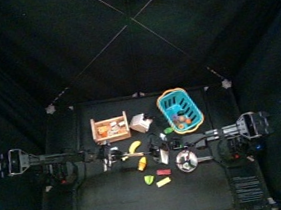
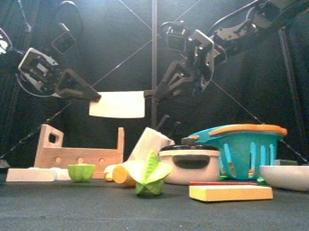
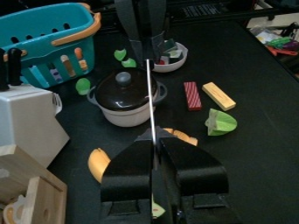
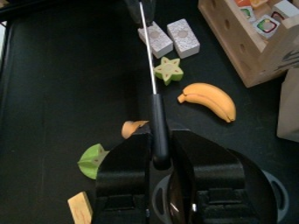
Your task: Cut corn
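The green thing is a cut half of a star fruit, leaning at the table's middle front. A white cleaver-shaped knife (image 2: 118,106) hangs in the air above it. My left gripper (image 2: 93,95) is shut on its left end. My right gripper (image 2: 154,90) is shut on its right end. In the left wrist view the knife (image 3: 153,101) shows edge-on, running from my left gripper (image 3: 153,144) to the right arm beyond. In the right wrist view the knife (image 4: 149,66) runs edge-on out from my right gripper (image 4: 158,156).
A lidded pot (image 2: 191,164) and a teal basket (image 2: 241,149) stand right of the star fruit half at the middle front. A wooden crate (image 2: 72,149) stands at the left. A yellow block (image 2: 229,192), a white bowl (image 2: 287,174), the other half of the star fruit and a banana (image 4: 211,99) lie around.
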Controlling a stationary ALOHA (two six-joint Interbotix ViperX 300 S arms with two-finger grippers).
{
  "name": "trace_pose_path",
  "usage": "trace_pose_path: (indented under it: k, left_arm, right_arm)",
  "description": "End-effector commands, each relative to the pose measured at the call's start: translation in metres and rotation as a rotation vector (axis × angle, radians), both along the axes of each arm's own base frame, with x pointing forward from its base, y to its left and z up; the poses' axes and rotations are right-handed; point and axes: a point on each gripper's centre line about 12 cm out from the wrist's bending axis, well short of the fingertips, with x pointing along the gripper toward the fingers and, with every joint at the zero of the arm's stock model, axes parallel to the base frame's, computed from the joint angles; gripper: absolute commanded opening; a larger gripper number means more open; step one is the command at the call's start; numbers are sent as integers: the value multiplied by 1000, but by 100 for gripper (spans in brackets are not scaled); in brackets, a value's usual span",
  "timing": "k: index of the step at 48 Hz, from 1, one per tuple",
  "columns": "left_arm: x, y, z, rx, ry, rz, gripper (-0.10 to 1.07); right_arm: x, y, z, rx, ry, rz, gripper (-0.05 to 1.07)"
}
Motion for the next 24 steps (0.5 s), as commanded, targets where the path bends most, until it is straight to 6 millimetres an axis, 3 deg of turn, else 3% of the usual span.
trace_pose_path:
  k: [1,18,24]
  left_arm:
    - [3,0,1,4,-5,-5,43]
    - [6,-13,-10,19,-68,-139,41]
    - [11,-7,-19,21,-58,-157,39]
  right_arm:
    - [2,2,6,4,-19,1,43]
    - [4,23,-19,22,44,46,44]
    - [3,26,-27,55,62,29,44]
